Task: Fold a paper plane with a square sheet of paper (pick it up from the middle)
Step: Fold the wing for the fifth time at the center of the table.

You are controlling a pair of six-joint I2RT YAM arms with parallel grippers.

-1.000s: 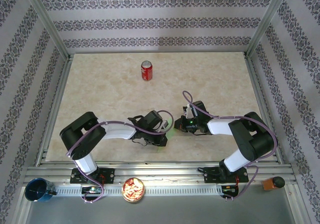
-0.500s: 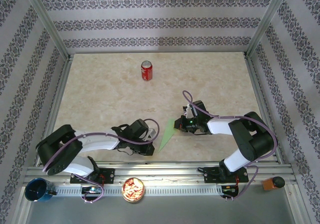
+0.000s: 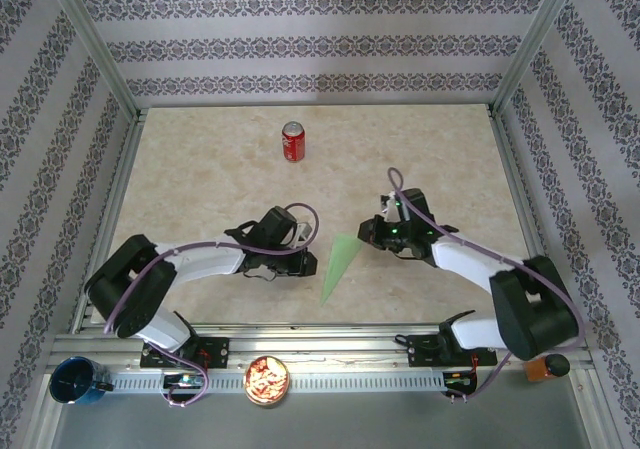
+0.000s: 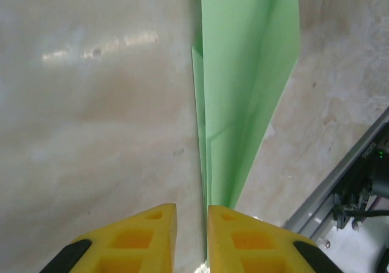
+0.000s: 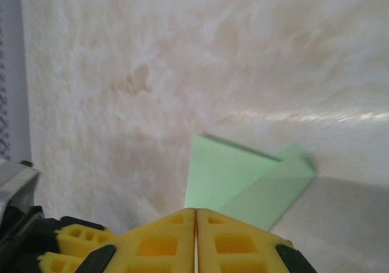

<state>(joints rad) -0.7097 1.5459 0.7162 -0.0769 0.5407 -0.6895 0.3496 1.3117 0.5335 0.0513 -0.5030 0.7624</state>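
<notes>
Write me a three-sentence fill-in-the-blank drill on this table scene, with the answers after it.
1. The folded paper is ____ in colour.
2. The red can stands ____, well away from the paper.
3. The right arm's fingers are raised above the paper's ____ end (wide or pointed).

Missing words: green; upright; wide.

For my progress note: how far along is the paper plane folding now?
Done: the paper plane already lies as a narrow pointed dart on the table. In hand: the right end effector, shut, is raised above its wide end; the left end effector sits close beside it. Left: possibly final creasing; I cannot tell.
</notes>
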